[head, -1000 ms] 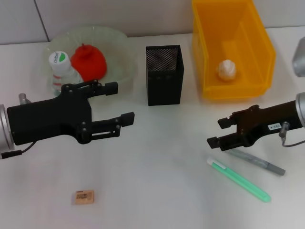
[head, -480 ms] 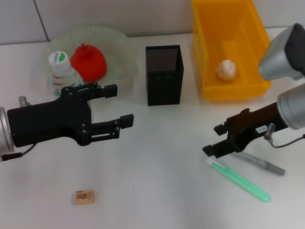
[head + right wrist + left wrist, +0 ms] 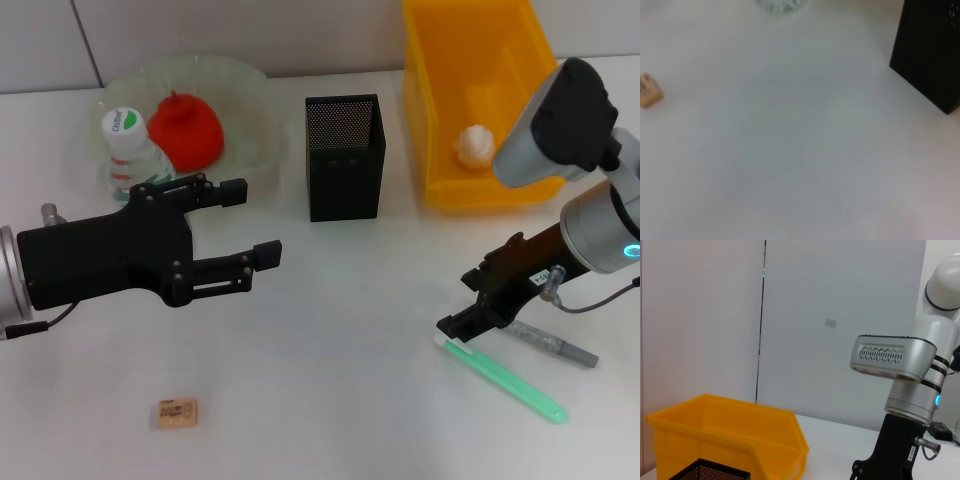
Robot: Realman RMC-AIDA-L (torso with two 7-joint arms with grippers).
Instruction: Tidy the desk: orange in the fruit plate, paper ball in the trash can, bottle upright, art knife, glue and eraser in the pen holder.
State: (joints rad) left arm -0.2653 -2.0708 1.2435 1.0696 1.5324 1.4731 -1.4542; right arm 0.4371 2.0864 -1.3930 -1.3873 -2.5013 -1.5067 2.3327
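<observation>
Eraser lay nearest the robot at about seven o'clock on the white desk, a small tan block lying flat and alone; it looked light and slightly soft, best pinched across its short sides. At four o'clock the green art knife lay slantwise, with the grey glue pen just beside it. Both looked thin, stiff, light and likely slippery, so a hold near mid-length should keep either from tipping.

Right gripper hung over the pale end of the knife, jaws spread and holding nothing; whether it touched the knife could not be told. Left gripper hovered at nine o'clock, jaws wide apart and empty.

Farther off, the black mesh pen holder stood upright near the middle, apparently empty. At ten o'clock the small bottle stood upright against the glass fruit plate, which held a red-orange fruit. At one o'clock the paper ball sat inside the yellow bin serving as trash can.
</observation>
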